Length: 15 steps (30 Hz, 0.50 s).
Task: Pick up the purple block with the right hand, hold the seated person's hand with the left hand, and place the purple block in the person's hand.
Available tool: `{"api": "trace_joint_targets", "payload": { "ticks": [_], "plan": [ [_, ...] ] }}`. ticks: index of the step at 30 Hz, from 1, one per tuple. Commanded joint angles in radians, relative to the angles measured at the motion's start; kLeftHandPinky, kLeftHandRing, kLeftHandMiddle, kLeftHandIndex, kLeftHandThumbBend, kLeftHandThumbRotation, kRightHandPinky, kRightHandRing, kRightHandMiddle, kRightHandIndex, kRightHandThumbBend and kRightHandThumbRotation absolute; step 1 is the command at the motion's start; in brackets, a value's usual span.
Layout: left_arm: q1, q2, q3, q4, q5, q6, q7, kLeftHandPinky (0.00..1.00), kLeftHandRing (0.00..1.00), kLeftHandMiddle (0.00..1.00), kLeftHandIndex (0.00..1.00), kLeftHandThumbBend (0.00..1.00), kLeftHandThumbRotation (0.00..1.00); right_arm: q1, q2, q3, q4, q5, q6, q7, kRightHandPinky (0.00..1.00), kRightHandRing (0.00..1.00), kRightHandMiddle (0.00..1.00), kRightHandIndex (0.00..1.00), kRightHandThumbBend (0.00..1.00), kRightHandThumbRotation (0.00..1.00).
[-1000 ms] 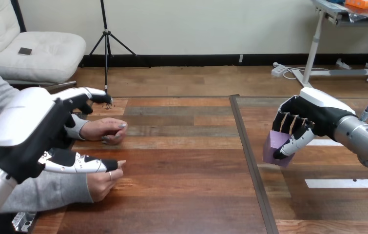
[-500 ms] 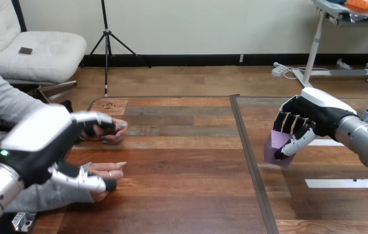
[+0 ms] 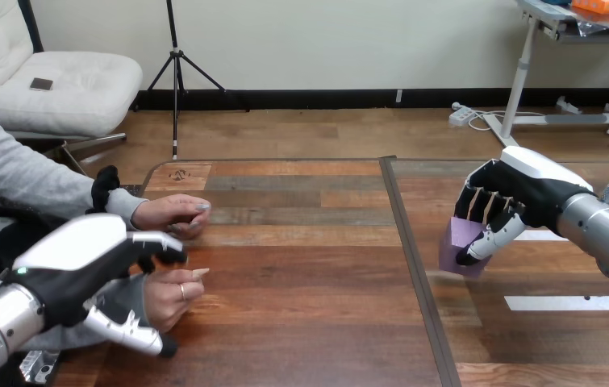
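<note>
The block (image 3: 456, 248) is at the right side of the counter (image 3: 301, 274), gripped by the right hand (image 3: 531, 189). That hand's fingers (image 3: 478, 205) are curled down over the block's top and far face. Its thumb (image 3: 490, 237) lies slantwise across the face turned toward the camera, so the block is pinched between them. The block sits tilted in this grip. Its lower corner is close above the wood, and I cannot tell whether it touches. The silver right forearm (image 3: 607, 235) comes in from the right edge.

Well apart from it, at the counter's left side, the person's near hand (image 3: 173, 292) rests on the wood, loosely closed, with its fingertips pointing toward the middle. The left hand (image 3: 75, 262) reaches over it from the lower left. Its fingers (image 3: 160, 247) are loosely bent above the back of that hand, and its thumb (image 3: 130, 332) stretches out along the near side by the wrist. The left hand brackets the person's hand without closing on it, and I cannot tell whether they touch.

The person's far hand (image 3: 170, 214) lies palm down on the counter just beyond, clear of both robot hands.
</note>
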<state>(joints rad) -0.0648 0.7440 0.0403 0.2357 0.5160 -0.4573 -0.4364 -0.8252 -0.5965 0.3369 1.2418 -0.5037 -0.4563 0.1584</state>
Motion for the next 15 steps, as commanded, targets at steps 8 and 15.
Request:
{"api": "trace_joint_targets", "payload": {
  "ticks": [8,15],
  "plan": [
    [-0.094,0.049,-0.041,-0.003,-0.048,0.103,-0.121,0.66,0.80,0.83,0.82,1.00,0.30,-0.036,-0.031,-0.032,-0.041,0.021,-0.006,-0.023,0.41,0.45,0.48,0.47,0.76,0.00],
    [-0.095,0.062,-0.056,-0.008,-0.015,0.141,-0.118,0.69,0.83,0.85,0.84,1.00,0.31,-0.034,-0.030,-0.032,-0.042,0.020,-0.001,-0.026,0.41,0.45,0.49,0.47,0.76,0.00]
  ]
}}
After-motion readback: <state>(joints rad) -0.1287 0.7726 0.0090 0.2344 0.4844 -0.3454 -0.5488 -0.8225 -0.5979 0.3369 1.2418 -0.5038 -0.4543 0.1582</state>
